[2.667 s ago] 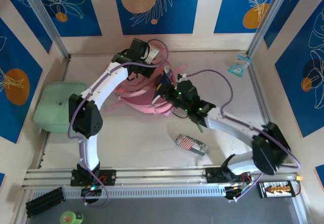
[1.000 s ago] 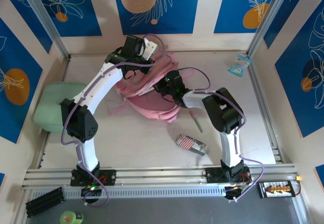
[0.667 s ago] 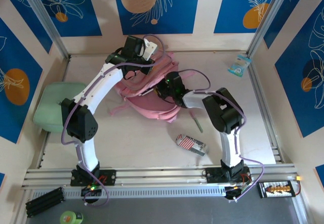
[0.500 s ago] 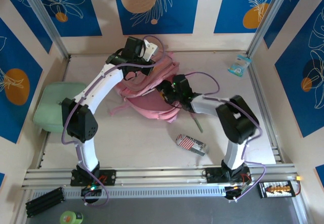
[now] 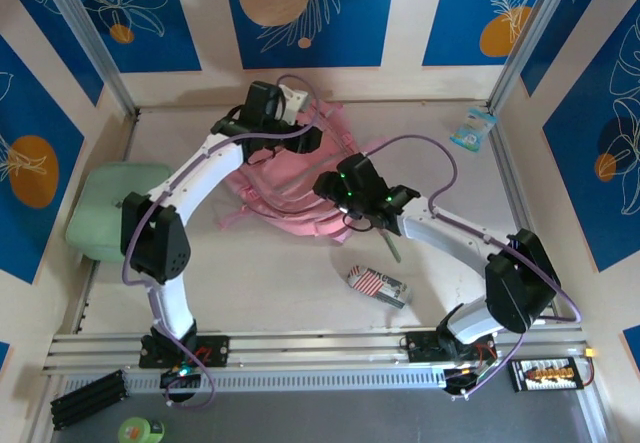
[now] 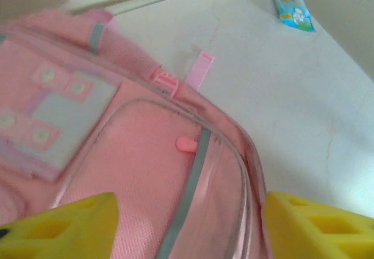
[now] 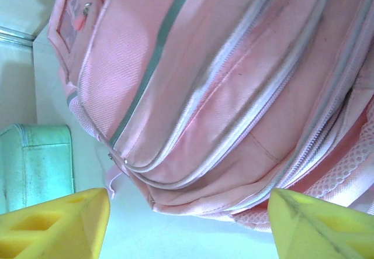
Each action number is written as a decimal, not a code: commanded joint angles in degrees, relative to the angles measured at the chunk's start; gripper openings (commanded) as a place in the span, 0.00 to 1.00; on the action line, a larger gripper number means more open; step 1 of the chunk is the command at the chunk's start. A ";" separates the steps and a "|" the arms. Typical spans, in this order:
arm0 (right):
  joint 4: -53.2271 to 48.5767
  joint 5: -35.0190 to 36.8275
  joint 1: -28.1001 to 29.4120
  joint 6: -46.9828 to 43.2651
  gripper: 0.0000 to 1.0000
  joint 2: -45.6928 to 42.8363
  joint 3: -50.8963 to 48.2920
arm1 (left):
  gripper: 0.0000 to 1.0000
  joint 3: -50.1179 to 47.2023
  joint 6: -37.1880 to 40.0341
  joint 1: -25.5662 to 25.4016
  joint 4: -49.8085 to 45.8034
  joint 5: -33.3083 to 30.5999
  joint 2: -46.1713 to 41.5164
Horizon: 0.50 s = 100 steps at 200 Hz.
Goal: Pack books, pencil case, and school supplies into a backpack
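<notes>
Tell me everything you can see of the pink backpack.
The backpack is soft pink fabric with grey trim strips, several zipped front pockets, a pale patch panel and pink straps with a buckle. It lies flat on the table, front side up, near the far wall; the main compartment's zip is open, its flap only laid down. The left gripper and right gripper hang open close over it.

Pink backpack [image 6: 134, 177] — end effector [image 6: 188, 221] spread

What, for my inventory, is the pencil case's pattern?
The pencil case is red-and-white striped; top external view.
</notes>
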 commanded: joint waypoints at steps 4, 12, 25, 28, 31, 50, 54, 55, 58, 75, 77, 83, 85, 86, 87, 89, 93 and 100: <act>-8.84 6.46 1.56 -4.16 0.73 0.27 3.88 | 0.75 -8.99 -8.69 5.67 5.12 0.58 -7.46; -8.92 5.73 1.63 -4.41 0.73 1.05 4.41 | 0.77 -12.99 -10.94 7.70 6.27 0.23 -9.86; -7.52 3.53 1.53 -5.97 0.73 2.78 5.29 | 0.79 -19.35 -14.25 11.14 7.73 0.18 -13.10; -7.18 3.04 1.49 -6.39 0.73 3.27 5.66 | 0.79 -20.64 -14.92 11.86 7.94 0.06 -13.69; -6.90 2.62 1.54 -6.83 0.73 3.83 6.08 | 0.79 -21.93 -15.57 12.57 8.05 -0.21 -14.26; -7.14 0.43 1.46 -8.19 0.73 8.12 9.72 | 0.79 -28.43 -20.78 16.83 8.43 -2.09 -16.03; -7.31 0.15 1.42 -8.33 0.73 8.96 10.48 | 0.77 -29.60 -21.92 17.69 8.72 -1.96 -16.01; -7.37 0.00 1.35 -8.36 0.73 9.18 10.71 | 0.77 -29.89 -22.27 17.84 8.87 -1.94 -15.99; -7.61 -0.17 1.37 -8.53 0.73 9.91 11.27 | 0.76 -30.37 -22.91 18.42 9.18 -1.64 -15.84; -8.18 -1.32 0.88 -8.60 0.73 13.01 13.56 | 0.69 -33.30 -25.82 20.77 11.67 0.88 -14.22; -8.17 -1.40 0.79 -8.58 0.73 13.33 13.71 | 0.68 -33.44 -26.32 21.02 11.84 0.99 -13.98; -8.37 -1.77 0.45 -8.34 0.73 14.15 14.16 | 0.65 -33.93 -27.27 21.44 12.28 1.10 -13.16; -8.39 -1.91 0.29 -8.28 0.73 14.43 14.23 | 0.64 -34.10 -27.61 21.61 12.52 1.16 -12.90; -8.35 -2.08 0.14 -8.17 0.73 14.61 14.34 | 0.64 -34.16 -27.80 21.65 12.70 1.15 -12.72; -8.33 -2.17 0.10 -8.16 0.73 14.69 14.36 | 0.64 -34.28 -27.89 21.71 12.88 1.24 -12.59; -8.32 -2.17 0.03 -8.15 0.73 14.86 14.41 | 0.63 -34.34 -28.18 21.87 13.17 1.39 -12.27; -8.26 -2.41 -0.38 -8.03 0.73 15.40 14.46 | 0.62 -34.61 -28.78 22.08 13.86 1.73 -11.70; -8.29 -2.81 -1.00 -7.62 0.73 16.20 14.54 | 0.60 -34.99 -29.71 22.38 14.81 2.42 -10.57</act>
